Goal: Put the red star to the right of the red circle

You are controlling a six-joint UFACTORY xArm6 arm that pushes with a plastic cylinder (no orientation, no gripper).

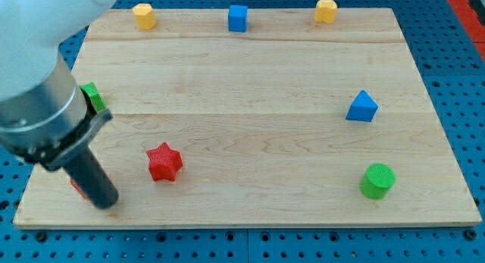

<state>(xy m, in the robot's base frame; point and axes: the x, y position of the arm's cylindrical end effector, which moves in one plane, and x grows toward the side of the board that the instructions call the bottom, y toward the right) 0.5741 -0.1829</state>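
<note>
The red star (pixel 164 162) lies on the wooden board (pixel 250 104) at the lower left. My tip (pixel 107 203) rests on the board to the left of the star and slightly below it, a short gap away. Only a sliver of a red block (pixel 76 188) shows behind the rod at its left side; its shape is hidden, so I cannot tell that it is the red circle.
A green block (pixel 94 95) sits at the left edge, partly hidden by the arm. Along the top are a yellow block (pixel 144 16), a blue cube (pixel 238 18) and another yellow block (pixel 326 10). A blue triangle (pixel 362 107) and a green cylinder (pixel 377 180) are at the right.
</note>
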